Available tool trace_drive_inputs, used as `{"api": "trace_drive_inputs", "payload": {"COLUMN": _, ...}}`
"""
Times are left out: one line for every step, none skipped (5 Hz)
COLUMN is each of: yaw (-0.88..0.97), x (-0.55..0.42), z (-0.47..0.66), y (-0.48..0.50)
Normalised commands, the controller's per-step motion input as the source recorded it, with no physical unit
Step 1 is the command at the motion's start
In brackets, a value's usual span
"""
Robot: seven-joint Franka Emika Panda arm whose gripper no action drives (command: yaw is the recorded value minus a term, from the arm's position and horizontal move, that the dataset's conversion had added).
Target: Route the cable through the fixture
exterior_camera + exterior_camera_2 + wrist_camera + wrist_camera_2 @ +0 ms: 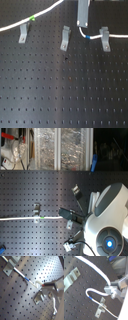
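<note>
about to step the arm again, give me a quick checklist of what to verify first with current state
1. Cable held by the gripper: ok, the fingers close on it in the second wrist view.
2. Blue band just below the gripper in the first exterior view: ok.
3. Cable reaches the right clip: ok; seated in it: cannot tell.
4. Middle clip threaded: not ok, cable passes above it.
5. Green band by the left clip; threaded there: cannot tell.

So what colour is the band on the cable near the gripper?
Blue; the band on the cable shows best in the second wrist view.
</note>
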Motion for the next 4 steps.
{"api": "trace_drive_inputs", "payload": {"yaw": 0.00, "x": 0.003, "z": 0.00, "y": 0.015}}
{"api": "trace_drive_inputs", "payload": {"yaw": 0.00, "x": -0.512, "z": 0.36, "y": 0.460}}
{"api": "trace_drive_inputs", "payload": {"yaw": 0.00, "x": -0.444, "z": 0.42, "y": 0.620}}
{"api": "trace_drive_inputs", "payload": {"yaw": 0.06, "x": -0.418, "z": 0.41, "y": 0.532}}
